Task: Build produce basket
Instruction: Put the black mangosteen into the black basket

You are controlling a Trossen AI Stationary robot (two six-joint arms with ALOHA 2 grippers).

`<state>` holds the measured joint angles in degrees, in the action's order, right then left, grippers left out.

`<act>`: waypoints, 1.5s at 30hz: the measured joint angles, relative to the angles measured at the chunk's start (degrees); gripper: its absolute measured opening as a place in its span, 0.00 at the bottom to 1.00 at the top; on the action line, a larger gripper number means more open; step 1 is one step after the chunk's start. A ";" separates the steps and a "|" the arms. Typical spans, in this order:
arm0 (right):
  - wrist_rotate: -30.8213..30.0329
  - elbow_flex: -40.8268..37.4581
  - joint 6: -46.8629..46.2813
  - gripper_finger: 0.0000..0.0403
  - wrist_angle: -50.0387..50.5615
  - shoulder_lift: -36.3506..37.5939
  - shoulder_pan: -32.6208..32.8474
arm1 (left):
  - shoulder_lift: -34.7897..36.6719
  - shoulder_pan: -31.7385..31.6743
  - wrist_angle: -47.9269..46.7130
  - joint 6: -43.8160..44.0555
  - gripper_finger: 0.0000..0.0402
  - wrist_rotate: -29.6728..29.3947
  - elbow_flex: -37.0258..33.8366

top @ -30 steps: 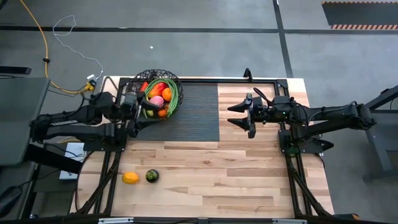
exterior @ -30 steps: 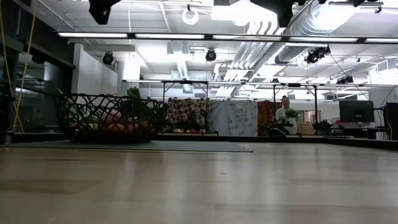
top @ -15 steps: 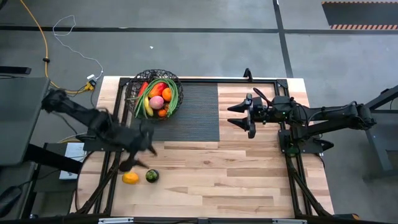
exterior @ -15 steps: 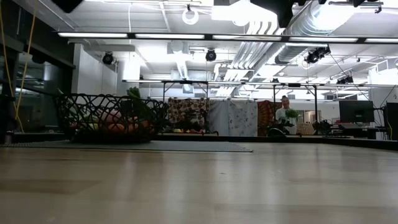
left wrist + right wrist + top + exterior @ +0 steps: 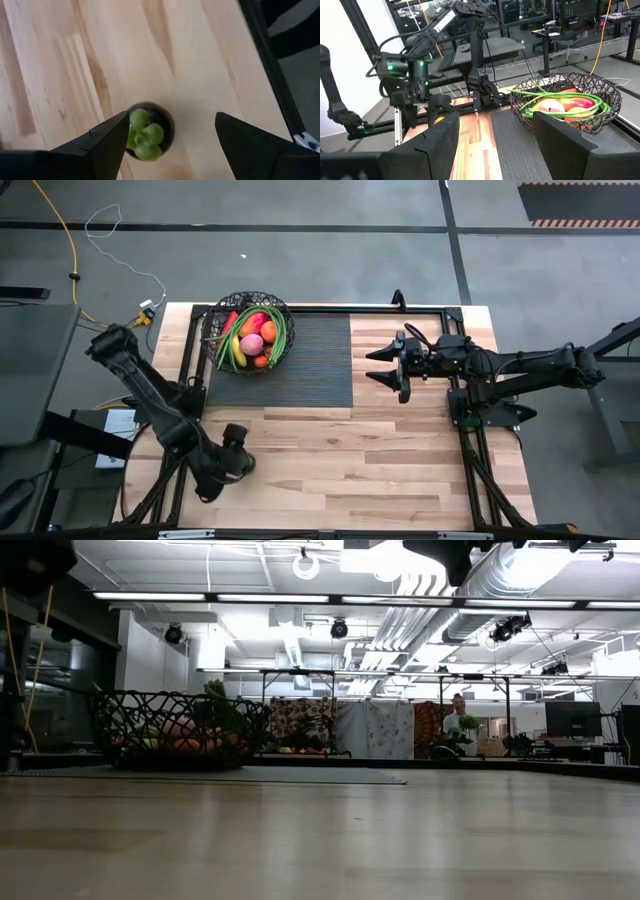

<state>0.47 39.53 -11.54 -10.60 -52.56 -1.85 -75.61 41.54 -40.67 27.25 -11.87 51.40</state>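
Left gripper (image 5: 167,132): fingers spread, poised over the dark green fruit (image 5: 147,132) near the table's front left, not touching it.
Right gripper (image 5: 398,366): jaws apart, empty, hovering over bare wood right of the mat.
Basket (image 5: 249,332): on the dark ribbed mat (image 5: 310,360), far left, filled with produce (image 5: 252,338).
Table (image 5: 400,460): pale wooden planks.
Room: grey floor, yellow cable (image 5: 65,250); ceiling lights and ducts.

The basket (image 5: 249,333) sits on the mat (image 5: 300,370) at the table's (image 5: 400,460) far left.

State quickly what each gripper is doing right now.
Left gripper: open, empty, above the dark green fruit.
Right gripper: open, empty.
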 joint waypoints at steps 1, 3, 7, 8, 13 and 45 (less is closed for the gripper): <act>0.00 0.00 0.01 0.60 0.24 0.00 0.00 | -0.77 0.00 0.01 1.39 0.70 -0.10 0.00; 0.00 0.00 0.02 0.60 1.08 0.00 0.02 | -1.30 -0.03 -0.15 3.01 0.70 -0.42 0.00; 0.00 0.00 0.03 0.60 1.79 0.00 0.00 | -0.63 -0.02 0.45 4.42 0.70 -3.80 -1.16; 0.00 0.00 0.03 0.60 1.86 0.00 0.01 | 0.04 -0.04 0.55 5.19 0.70 -3.94 -2.22; 0.00 0.00 0.05 0.60 2.18 0.00 0.02 | 3.56 -0.26 2.36 9.51 0.70 -3.62 -7.54; -0.02 0.00 -0.21 0.60 2.66 0.00 0.02 | 4.78 -0.72 14.09 8.54 0.14 -2.50 -15.89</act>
<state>0.45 39.53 -11.75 -7.94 -52.56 -1.83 -70.83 40.82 -26.58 35.79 -14.37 35.51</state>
